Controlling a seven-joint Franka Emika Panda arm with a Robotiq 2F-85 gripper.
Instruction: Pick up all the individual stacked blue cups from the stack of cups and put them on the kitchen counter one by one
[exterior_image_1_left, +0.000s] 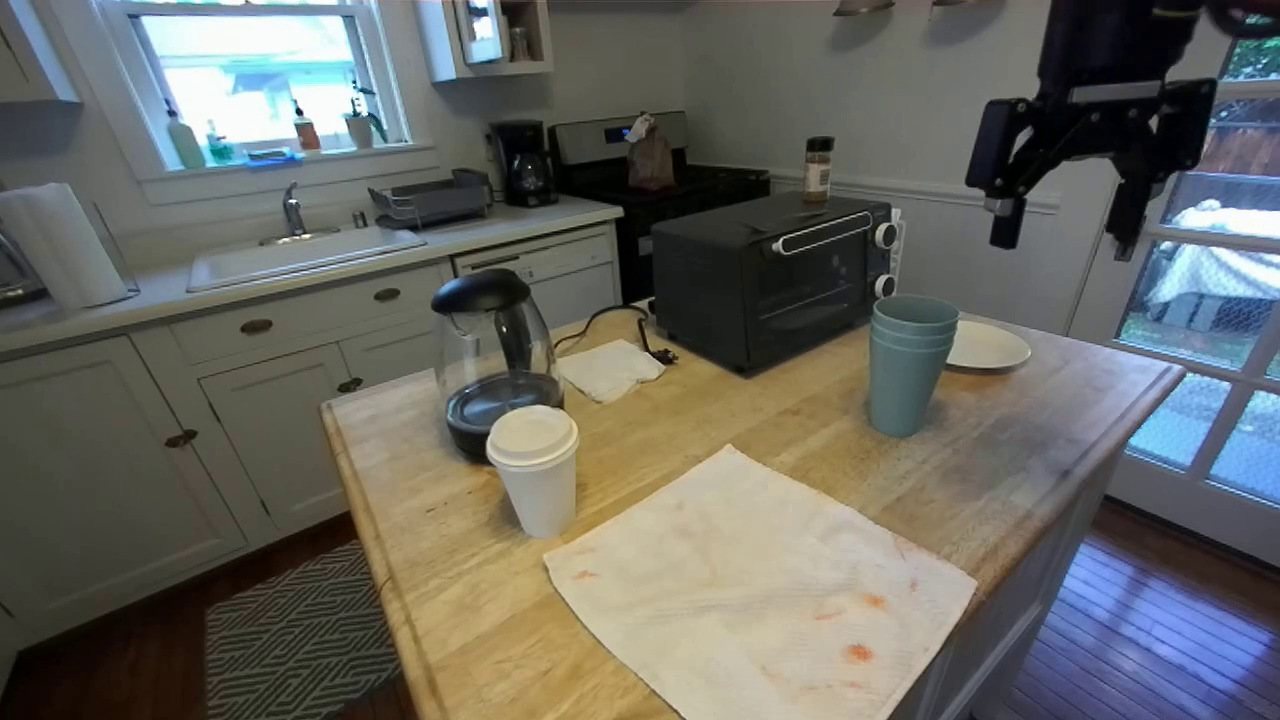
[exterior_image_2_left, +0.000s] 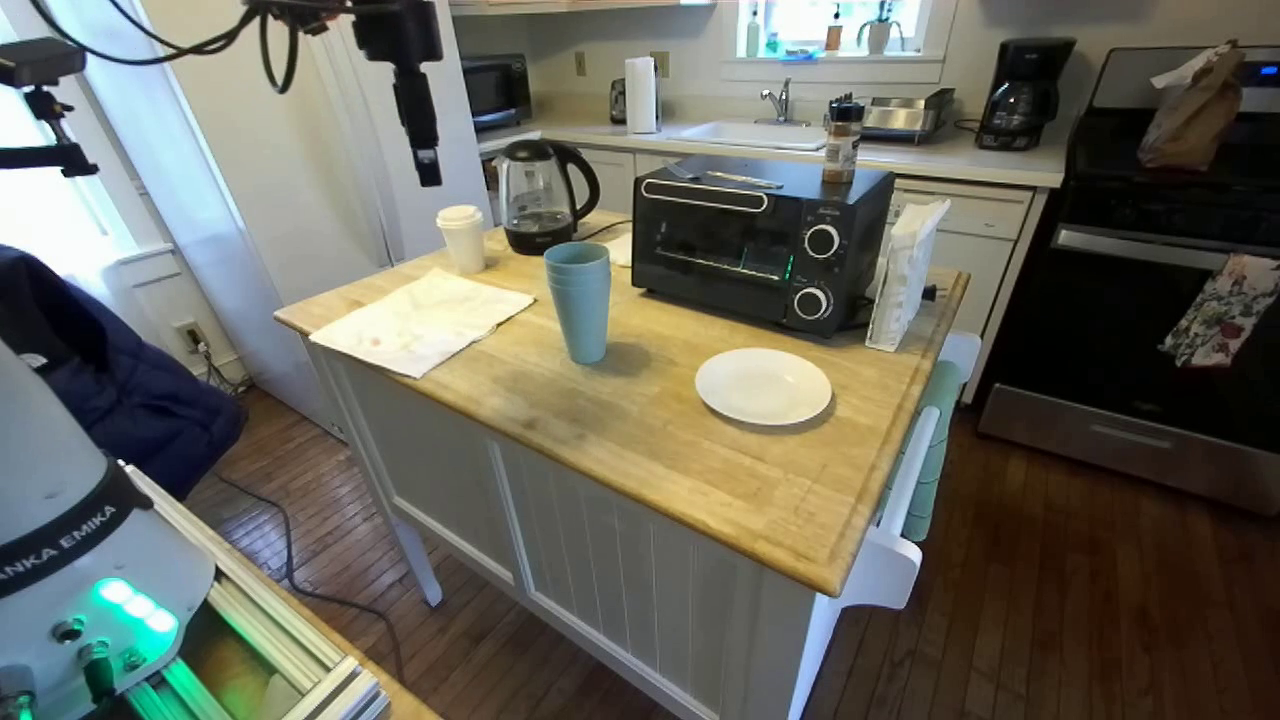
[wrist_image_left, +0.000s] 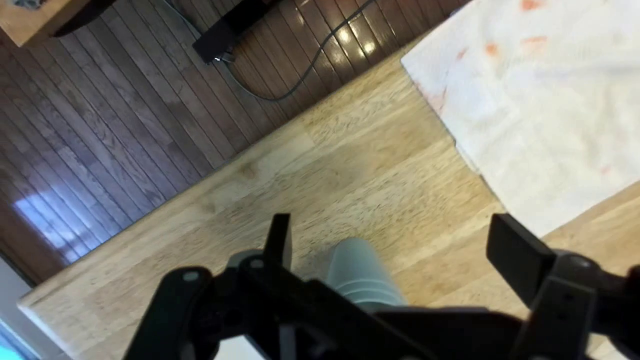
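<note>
The gripper (wrist_image_left: 390, 237) hangs spread wide, gripping nothing. I see the stack of cups (exterior_image_1_left: 908, 375) on the kitchen counter (exterior_image_2_left: 640, 425), none set apart; all unstacking seems left.

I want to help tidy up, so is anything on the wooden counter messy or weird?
Yes: the big white sheet on the counter has orange stains, so it looks dirty, though I can't tell what made them. Also, a jar sits on the toaster oven, a funny spot. The stack of cups stands upright.
</note>
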